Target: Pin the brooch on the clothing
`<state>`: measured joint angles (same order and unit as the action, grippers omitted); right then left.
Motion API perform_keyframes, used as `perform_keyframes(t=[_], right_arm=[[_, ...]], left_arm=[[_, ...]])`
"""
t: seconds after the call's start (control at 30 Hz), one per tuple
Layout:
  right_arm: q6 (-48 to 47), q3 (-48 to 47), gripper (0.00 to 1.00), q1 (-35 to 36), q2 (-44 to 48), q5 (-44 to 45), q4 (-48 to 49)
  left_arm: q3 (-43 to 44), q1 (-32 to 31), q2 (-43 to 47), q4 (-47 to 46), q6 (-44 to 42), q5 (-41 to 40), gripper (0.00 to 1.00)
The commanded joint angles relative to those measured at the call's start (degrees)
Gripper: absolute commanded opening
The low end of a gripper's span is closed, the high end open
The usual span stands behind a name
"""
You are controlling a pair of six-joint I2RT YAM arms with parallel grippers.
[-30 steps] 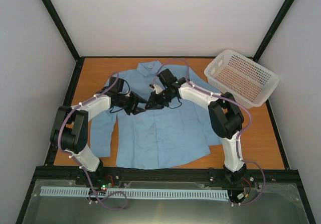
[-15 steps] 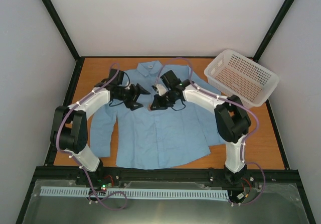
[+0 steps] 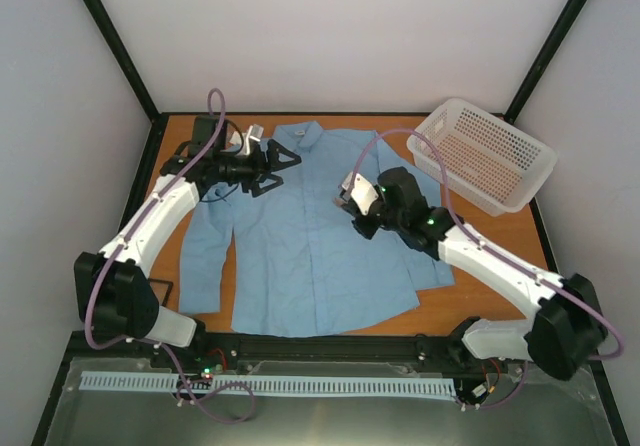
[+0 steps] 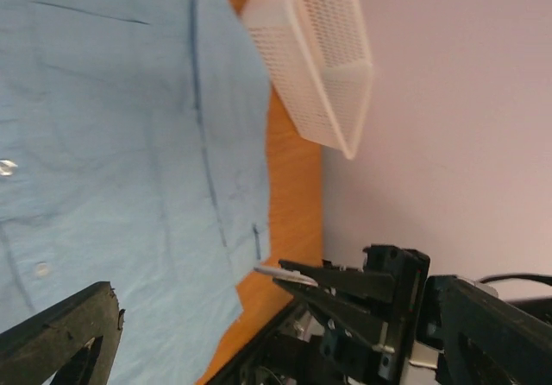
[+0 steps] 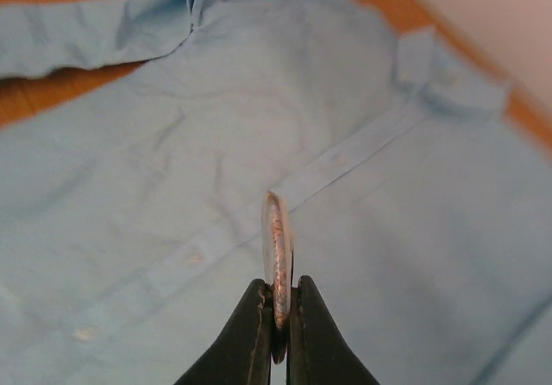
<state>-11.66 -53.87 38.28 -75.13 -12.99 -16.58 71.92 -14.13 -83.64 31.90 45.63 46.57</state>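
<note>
Brooch [image 5: 278, 245]: edge-on, pinched at its lower rim, over the shirt's button strip.
Right hand [image 5: 276, 312]: closed on the brooch, above the shirt front.
Shirt [image 3: 300, 256]: light blue, spread front-up on the worktop [image 3: 505, 266], collar at the far side.
Left hand [image 3: 280, 166]: wide open, holding nothing, near the collar.
Basket [image 3: 480, 151]: white, far right corner.

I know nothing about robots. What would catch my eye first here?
A light blue shirt lies spread flat across the orange table. Over its front, the right gripper pinches a small round brooch edge-on. A white basket sits at the far right corner.
</note>
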Motion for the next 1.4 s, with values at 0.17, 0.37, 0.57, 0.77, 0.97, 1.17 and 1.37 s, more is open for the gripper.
perform_keyframes(t=[0.17,0.37,0.57,0.77,0.97,1.17,1.37], right_arm=[[-50.4,7.6,0.03,0.4,11.3,11.5,19.9],[-62.2,6.6,0.03,1.4,8.7,16.4,31.4],[-68.0,5.8,0.03,3.7,4.8,19.1,38.9],[-72.1,6.1,0.03,6.1,3.6,20.8,42.3],[-74.2,5.6,0.03,8.1,2.7,21.0,42.9],[-74.0,5.6,0.03,8.7,1.6,20.6,43.8],[-72.9,5.4,0.03,8.8,0.9,20.9,44.5]], left_arm=[[-2.2,0.4,1.3,-11.8,5.9,19.5,0.99],[-7.8,0.2,2.3,-29.4,24.1,23.2,0.88],[-6.3,-2.3,-1.4,-34.7,29.6,23.7,0.76],[-5.0,-2.5,-3.0,-35.4,28.6,22.7,0.65],[-4.7,-2.6,-3.7,-36.7,28.4,24.3,0.57],[-2.7,-3.4,-4.9,-39.2,29.1,25.9,0.49],[-3.2,-4.4,-6.0,-38.6,29.1,26.6,0.38]])
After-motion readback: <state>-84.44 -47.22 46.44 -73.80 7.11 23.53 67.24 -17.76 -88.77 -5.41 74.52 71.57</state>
